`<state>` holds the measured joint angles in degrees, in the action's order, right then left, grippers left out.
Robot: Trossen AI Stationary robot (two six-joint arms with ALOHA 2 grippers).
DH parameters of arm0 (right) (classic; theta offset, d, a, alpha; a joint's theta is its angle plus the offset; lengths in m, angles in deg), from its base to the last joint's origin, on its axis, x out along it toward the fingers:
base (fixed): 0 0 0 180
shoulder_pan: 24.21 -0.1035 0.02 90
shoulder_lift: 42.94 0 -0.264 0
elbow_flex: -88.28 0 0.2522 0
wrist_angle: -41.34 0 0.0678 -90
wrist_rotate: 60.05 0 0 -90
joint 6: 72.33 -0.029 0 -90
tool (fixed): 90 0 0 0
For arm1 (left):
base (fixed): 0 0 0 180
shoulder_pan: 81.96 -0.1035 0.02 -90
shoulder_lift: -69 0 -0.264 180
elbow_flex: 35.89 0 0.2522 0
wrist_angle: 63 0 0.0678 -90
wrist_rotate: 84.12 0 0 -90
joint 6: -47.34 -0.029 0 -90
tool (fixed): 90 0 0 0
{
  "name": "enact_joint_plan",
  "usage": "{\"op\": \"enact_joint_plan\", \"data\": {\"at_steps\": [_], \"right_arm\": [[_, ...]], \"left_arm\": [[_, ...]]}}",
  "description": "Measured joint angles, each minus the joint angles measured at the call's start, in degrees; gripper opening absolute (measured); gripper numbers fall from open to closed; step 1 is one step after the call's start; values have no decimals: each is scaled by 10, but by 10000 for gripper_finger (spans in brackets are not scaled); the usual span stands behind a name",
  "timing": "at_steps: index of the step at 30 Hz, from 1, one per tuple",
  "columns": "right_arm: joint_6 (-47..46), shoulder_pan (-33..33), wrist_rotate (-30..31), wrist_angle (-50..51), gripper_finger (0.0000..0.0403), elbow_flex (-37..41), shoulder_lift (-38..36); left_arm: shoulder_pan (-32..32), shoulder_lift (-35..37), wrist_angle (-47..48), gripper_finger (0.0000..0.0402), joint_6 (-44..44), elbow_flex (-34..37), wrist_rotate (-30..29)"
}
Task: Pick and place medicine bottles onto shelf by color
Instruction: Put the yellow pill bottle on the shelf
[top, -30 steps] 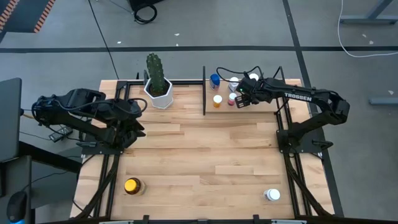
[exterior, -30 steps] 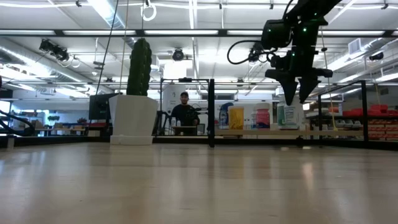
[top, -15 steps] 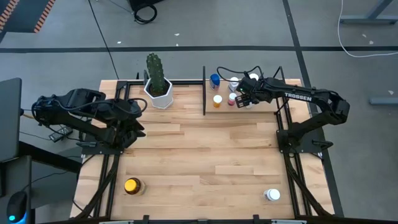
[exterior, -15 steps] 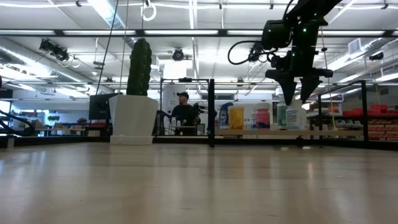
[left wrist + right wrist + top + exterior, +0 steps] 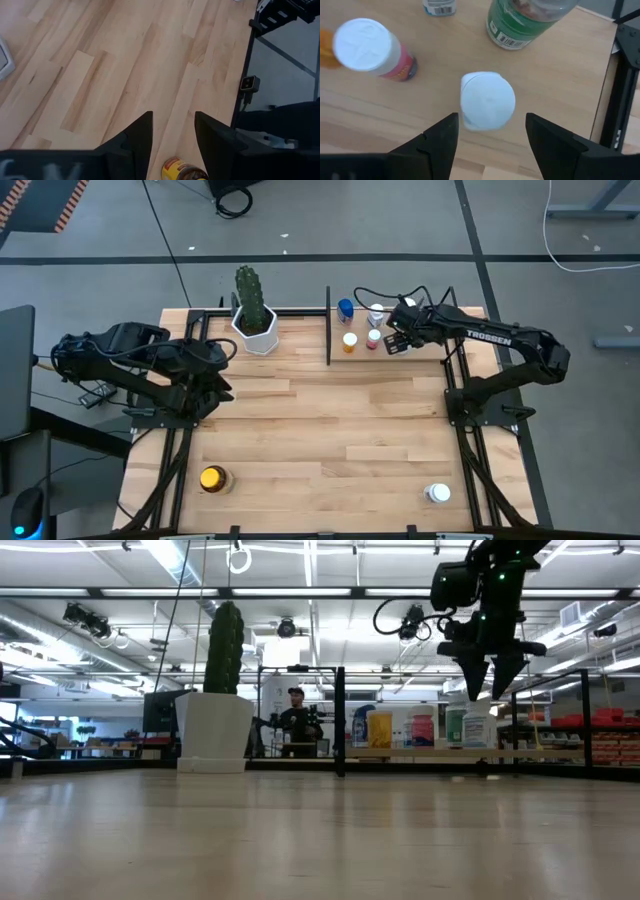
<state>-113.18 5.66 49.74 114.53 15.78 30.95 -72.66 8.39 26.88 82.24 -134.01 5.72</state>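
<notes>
Right tool, fingers now spread and empty, has lifted off a white bottle left standing on the shelf at two o'clock; left tool waits, parted.

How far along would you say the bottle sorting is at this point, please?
Done: several bottles stand on the shelf, including blue, orange and pink ones. In hand: nothing; the right gripper hangs with open jaws above a white bottle there. Left: the yellow bottle and the white-capped bottle on the table's near side.
</notes>
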Motion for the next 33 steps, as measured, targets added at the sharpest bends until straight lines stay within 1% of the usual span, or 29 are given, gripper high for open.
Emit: {"op": "enact_joint_plan", "data": {"at_steps": [8,14,16,18,21,23,25,28,30,33], "right_arm": [[-15,0,-66,10,238,0,-64],[-46,-31,-71,18,237,0,-110],[-59,-48,-64,21,237,0,-116],[-72,-67,-63,25,237,0,-118],[-75,-95,-62,28,237,0,-115],[-76,-110,-66,38,237,0,-114],[-74,-121,-69,50,237,0,-114],[-50,-125,-72,79,237,0,-114],[-23,-124,-66,98,237,0,-114],[6,-121,-39,121,237,0,-114]], "left_arm": [[20,0,5,147,0,0,0],[24,-1,1,153,3,0,0],[16,-2,-13,152,20,0,12],[-6,-6,-40,151,73,-1,59],[-51,-22,-92,152,161,-20,162],[-81,-36,-109,153,197,-42,234],[-101,-54,-121,151,214,-72,279],[-112,-76,-113,145,201,-123,279],[-116,-88,-111,141,175,-155,255],[-118,-108,-106,135,139,-198,223]]}}
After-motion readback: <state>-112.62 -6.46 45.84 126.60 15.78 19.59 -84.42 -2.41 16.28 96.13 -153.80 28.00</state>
